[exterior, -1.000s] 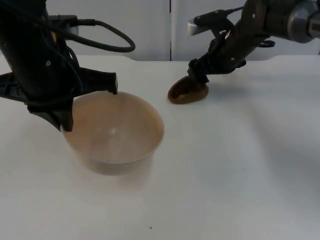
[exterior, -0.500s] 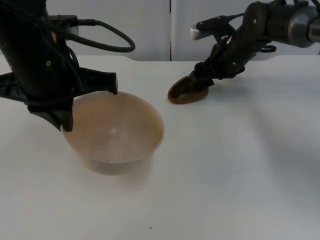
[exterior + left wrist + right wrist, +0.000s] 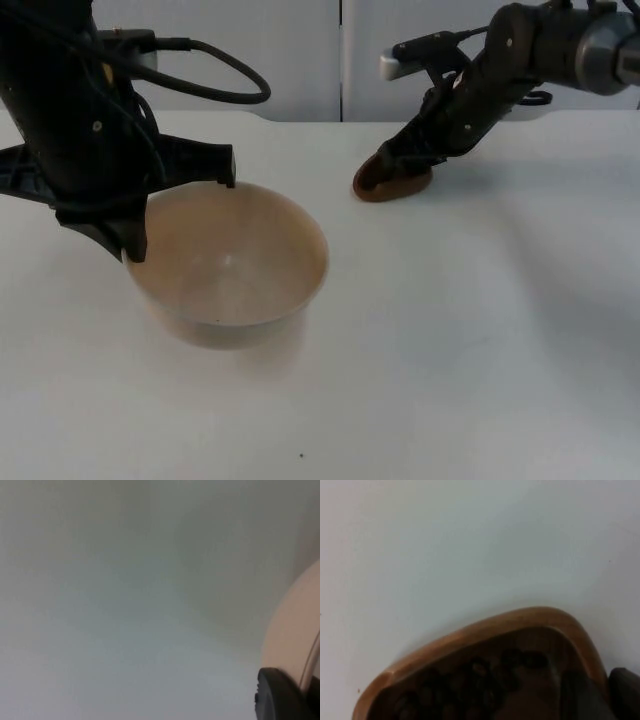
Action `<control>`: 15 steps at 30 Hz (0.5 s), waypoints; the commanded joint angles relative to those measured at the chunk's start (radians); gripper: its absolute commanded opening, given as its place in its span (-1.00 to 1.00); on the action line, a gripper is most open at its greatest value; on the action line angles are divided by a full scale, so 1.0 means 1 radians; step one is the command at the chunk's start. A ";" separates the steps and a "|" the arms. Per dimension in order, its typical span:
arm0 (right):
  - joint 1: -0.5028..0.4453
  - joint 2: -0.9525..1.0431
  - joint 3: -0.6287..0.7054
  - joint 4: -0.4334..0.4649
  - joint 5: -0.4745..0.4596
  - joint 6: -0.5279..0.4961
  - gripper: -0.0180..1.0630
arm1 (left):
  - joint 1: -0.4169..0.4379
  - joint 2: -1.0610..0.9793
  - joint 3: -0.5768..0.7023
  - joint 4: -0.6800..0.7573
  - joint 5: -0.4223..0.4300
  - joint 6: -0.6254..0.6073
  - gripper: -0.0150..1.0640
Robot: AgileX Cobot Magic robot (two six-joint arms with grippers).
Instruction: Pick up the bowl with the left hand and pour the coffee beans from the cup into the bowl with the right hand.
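While the left pincer [image 3: 180, 215] grips the rim of the pale bowl [image 3: 230, 262] near the counter's [image 3: 450, 330] left edge, the right pincer [image 3: 400, 160] is closed on the brown wooden cup [image 3: 392, 180], tilted near the far edge, with dark coffee beans [image 3: 480, 685] inside.

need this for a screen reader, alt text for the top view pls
The left gripper holds a tan bowl by its rim on the white table, while the right gripper grips a small brown cup farther back.
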 commanded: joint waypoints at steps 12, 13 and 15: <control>0.001 -0.013 -0.029 0.027 0.008 0.003 -0.97 | -0.005 -0.009 -0.002 -0.003 -0.003 -0.007 -0.98; 0.001 -0.013 -0.029 0.027 0.008 0.003 -0.97 | -0.005 -0.009 -0.002 -0.003 -0.003 -0.007 -0.98; 0.001 -0.013 -0.047 0.027 0.037 0.003 -0.97 | -0.005 -0.009 -0.002 -0.003 -0.003 -0.007 -0.98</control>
